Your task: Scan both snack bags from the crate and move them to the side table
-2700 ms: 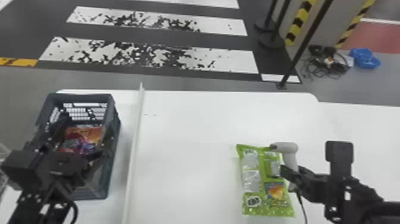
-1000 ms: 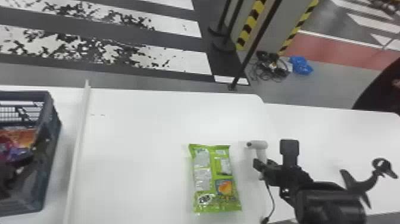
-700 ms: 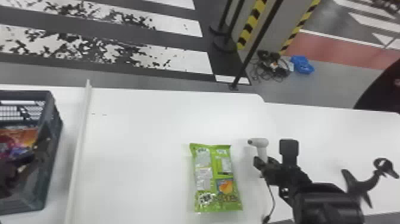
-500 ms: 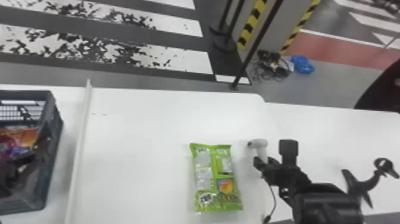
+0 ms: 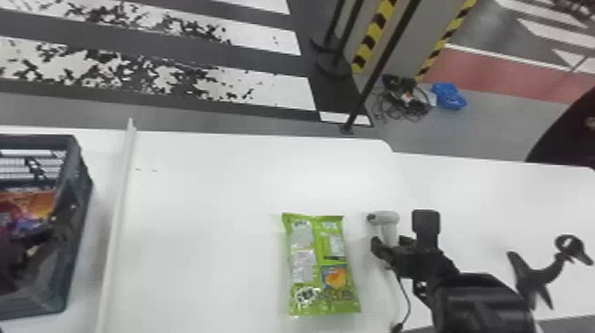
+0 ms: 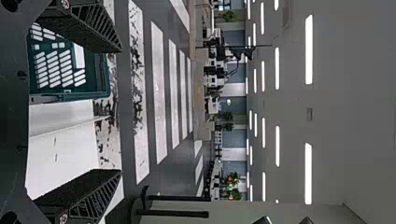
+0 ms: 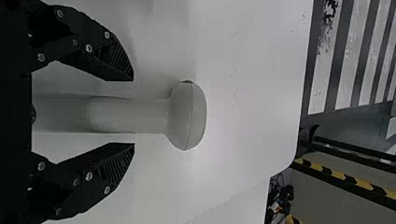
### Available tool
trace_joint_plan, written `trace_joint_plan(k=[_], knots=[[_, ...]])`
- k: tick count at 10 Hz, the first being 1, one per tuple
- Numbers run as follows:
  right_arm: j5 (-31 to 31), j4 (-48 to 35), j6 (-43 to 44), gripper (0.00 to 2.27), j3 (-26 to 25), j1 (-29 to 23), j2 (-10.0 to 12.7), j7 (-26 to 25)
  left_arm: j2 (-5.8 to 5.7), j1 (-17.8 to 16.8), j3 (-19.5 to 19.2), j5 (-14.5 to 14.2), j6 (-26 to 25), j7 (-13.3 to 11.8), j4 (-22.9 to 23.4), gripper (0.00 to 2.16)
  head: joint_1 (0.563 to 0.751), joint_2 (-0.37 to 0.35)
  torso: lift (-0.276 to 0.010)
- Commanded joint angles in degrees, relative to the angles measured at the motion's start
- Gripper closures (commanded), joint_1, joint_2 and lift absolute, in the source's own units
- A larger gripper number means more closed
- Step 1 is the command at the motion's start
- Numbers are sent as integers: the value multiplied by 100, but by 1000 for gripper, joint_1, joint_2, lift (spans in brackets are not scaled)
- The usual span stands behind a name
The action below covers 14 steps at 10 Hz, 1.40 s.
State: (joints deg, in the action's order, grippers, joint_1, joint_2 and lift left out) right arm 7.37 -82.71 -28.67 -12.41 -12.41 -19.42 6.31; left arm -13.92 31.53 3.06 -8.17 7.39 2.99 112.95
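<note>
Right of the green snack bag (image 5: 321, 265), the right gripper (image 7: 134, 112) is holding its ridged fingers open around the smooth handheld scanner (image 7: 187, 116) lying on the table, leaving gaps both sides. Good gripping is probably needing centred, even closing before lifting. The glossy, creased bag is lying flat. Left of it, an orange-and-purple bag (image 5: 33, 206) is lying inside the slatted crate (image 5: 62, 283); the left gripper (image 6: 122, 111) is holding its fingers open.

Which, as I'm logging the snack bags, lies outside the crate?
The green bag, flat on the white table beside the scanner; the orange-red bag is inside the crate.
</note>
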Motion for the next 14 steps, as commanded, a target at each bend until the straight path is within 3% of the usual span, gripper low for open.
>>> trace_joint_plan(k=[1,4,7,14], knots=[[1,-105,164,-1,-16,-104,17,-24,12,-7,1,0,4,0,-1,70,695,-317,-29],[10,-1582,234,-1,-60,-983,158,-446,12,-16,-7,9,4,8,8,70,695,-310,-29],[353,-2478,-30,56,-104,-1677,333,-314,21,-24,1,9,4,0,8,70,695,-274,-29],[977,-3542,-1278,83,-148,-2248,659,213,21,55,-25,9,285,8,-36,70,695,-169,-29]])
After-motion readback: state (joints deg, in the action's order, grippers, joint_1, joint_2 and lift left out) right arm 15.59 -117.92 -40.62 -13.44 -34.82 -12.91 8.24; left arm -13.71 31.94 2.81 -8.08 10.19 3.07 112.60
